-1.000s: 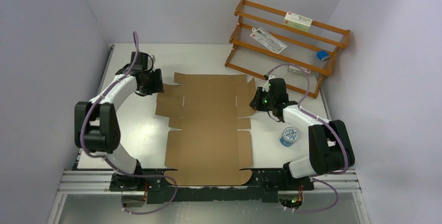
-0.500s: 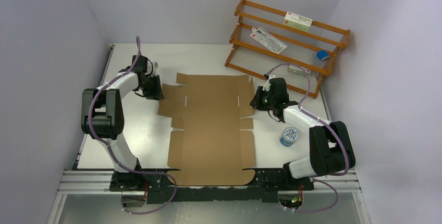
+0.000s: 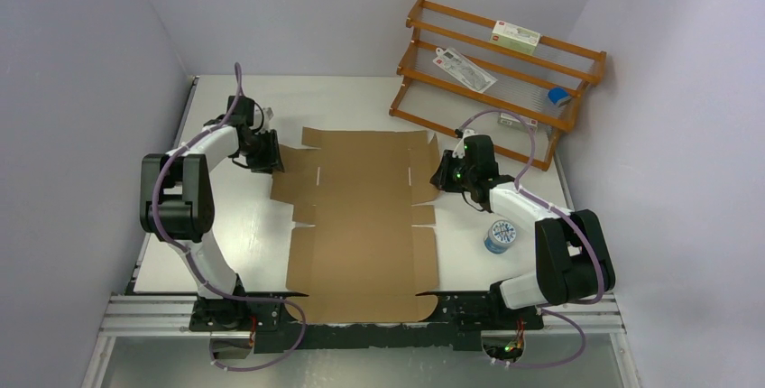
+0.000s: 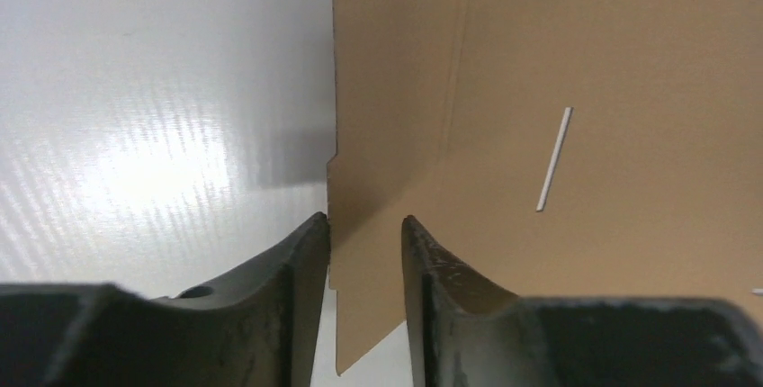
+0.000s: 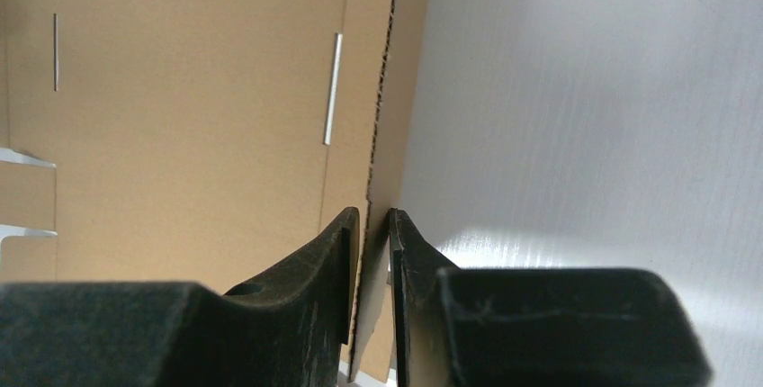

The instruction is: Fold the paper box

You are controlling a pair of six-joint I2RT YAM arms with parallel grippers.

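We see the paper box (image 3: 361,217) lying flat and unfolded on the white counter (image 3: 235,226) between the two arms. Its near end reaches the counter's front edge and its far end, with the side flaps, lies toward the back.

The left gripper (image 4: 364,252) is at the box's far left flap. Its jaws stand partly apart, with the flap's outer edge lying in the gap between them. The left finger is against that edge, and the gap is plainly wider than the sheet, so we read no firm pinch here.

The right gripper (image 5: 373,234) is at the far right flap. Its jaws are drawn almost together, with the corrugated edge of the cardboard clamped between them. That edge looks slightly raised off the counter.

A small round blue-and-white tin (image 3: 501,235) stands on the counter just right of the box, near the right arm. A wooden rack (image 3: 577,50) leans at the back right corner, with a white carton (image 3: 515,39) on its top rail.
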